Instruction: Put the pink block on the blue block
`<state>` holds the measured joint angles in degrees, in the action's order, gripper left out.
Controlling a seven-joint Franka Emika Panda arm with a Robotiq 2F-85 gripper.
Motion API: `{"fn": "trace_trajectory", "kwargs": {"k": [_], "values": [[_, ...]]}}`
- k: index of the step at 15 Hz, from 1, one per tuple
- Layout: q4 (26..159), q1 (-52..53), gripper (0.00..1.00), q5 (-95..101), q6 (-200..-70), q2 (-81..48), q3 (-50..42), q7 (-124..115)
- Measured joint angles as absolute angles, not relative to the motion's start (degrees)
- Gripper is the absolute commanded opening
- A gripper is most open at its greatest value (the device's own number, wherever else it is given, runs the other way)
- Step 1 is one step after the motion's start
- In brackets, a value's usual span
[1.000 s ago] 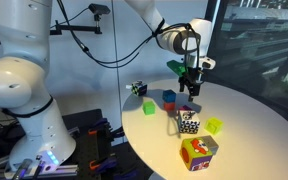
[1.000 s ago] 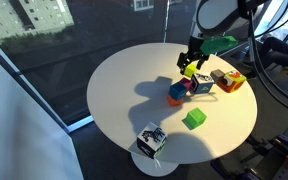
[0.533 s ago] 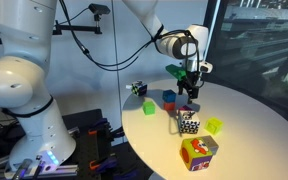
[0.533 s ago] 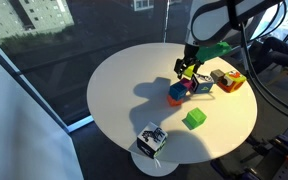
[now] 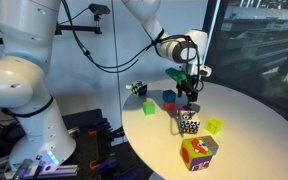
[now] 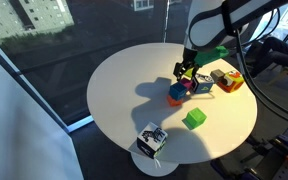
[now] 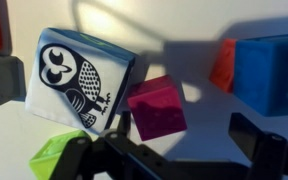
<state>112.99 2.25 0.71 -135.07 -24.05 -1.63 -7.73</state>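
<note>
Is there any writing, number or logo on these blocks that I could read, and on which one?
No readable words or numbers anywhere.
On the white block: an owl drawing, no text.
On the multicoloured cube: marks too small to read.
On the dark cube: marks too small to read.

blue block (image 7: 277,68) cropped by the wrist view's right edge, lime block (image 7: 49,158) partly behind dark, blurred fingers (image 7: 269,155)

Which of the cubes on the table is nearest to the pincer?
The pink block: plain magenta, centred ahead of the pincer in the wrist view; the owl cube and blue block sit aside.
</note>
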Motion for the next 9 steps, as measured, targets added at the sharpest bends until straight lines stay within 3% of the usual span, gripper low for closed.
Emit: {"fn": "trace_trajectory", "kwargs": {"k": [9], "values": [[112.6,2.3,1.0,0.7,-135.1,-25.5,-1.6,-7.3]]}}
